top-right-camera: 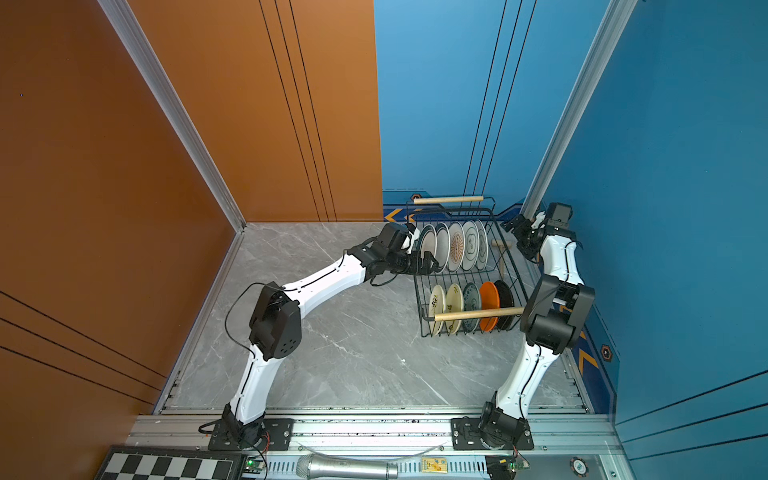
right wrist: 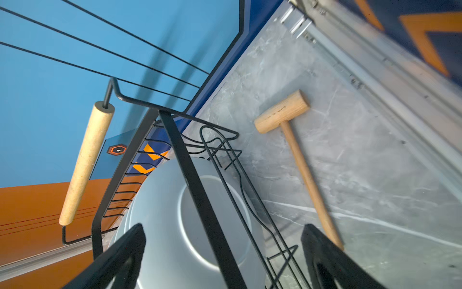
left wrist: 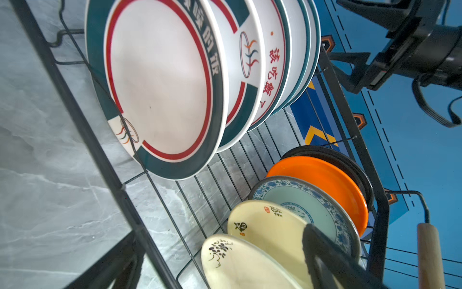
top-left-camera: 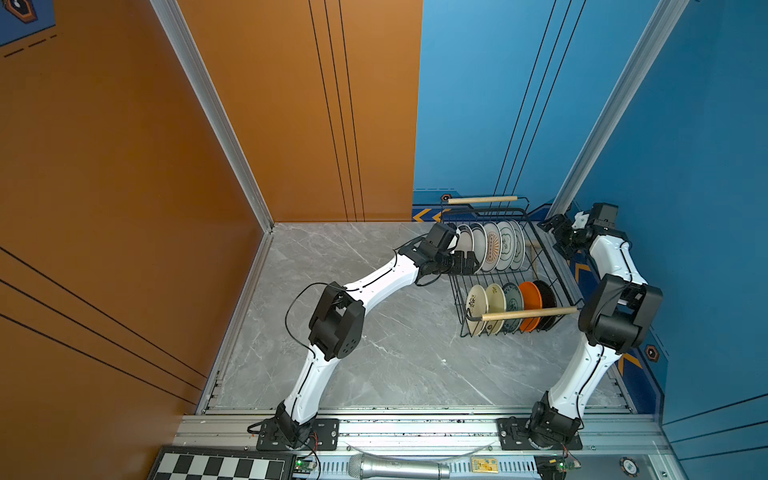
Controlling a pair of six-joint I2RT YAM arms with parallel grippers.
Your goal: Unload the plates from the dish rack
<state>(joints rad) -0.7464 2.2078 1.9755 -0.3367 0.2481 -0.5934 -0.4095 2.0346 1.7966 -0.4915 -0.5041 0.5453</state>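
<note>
Your dish rack (left wrist: pixel 107 160): black wire, pale wood handles (top-left-camera: pixel 528 314). Larger plates (left wrist: pixel 160 82): white, dark-green rims, red rings. Cream plates (left wrist: pixel 250 262) carry black markings; then blue-floral plate (left wrist: pixel 312 205), orange plate (left wrist: pixel 325 180), black plate (left wrist: pixel 350 160). Surface (top-left-camera: pixel 374 332): grey, white-veined.

Wooden mallet (right wrist: pixel 301 160), microphone (top-left-camera: pixel 399 467), chessboard (top-left-camera: pixel 220 465)

In the left wrist view the picture's edge crops the large plates (left wrist: pixel 160 87) and the nearest cream plate (left wrist: pixel 240 262); a blurred finger (left wrist: pixel 322 257) covers part of the next; in both top views the near handle (top-left-camera: pixel 528 313) crosses the small plates (top-left-camera: pixel 512 297); the dish rack (top-left-camera: pixel 498 277) partly hides the mallet (top-right-camera: pixel 501 245).
</note>
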